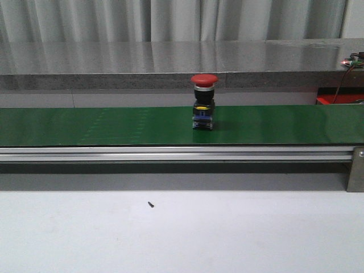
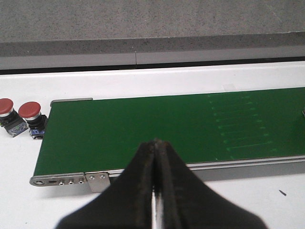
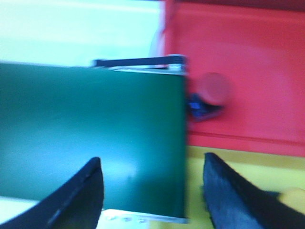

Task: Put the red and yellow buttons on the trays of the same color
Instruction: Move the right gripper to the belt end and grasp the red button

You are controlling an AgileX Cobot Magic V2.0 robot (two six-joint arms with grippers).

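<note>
A red button (image 1: 204,102) stands upright on the green conveyor belt (image 1: 102,125), near the middle of the front view. Two more red buttons (image 2: 31,115) (image 2: 8,114) sit on the white table just off the belt's end in the left wrist view. My left gripper (image 2: 156,142) is shut with nothing in it, above the belt's near edge. Another red button (image 3: 211,95) lies on the red tray (image 3: 257,52) in the blurred right wrist view. Beside it is the yellow tray (image 3: 248,167). My right gripper (image 3: 153,164) is open and empty over the belt's end.
The belt's metal rail (image 1: 170,153) runs along its front, with a bracket (image 1: 356,169) at the right. A small dark screw (image 1: 151,203) lies on the white table. A grey counter (image 1: 170,57) stands behind the belt.
</note>
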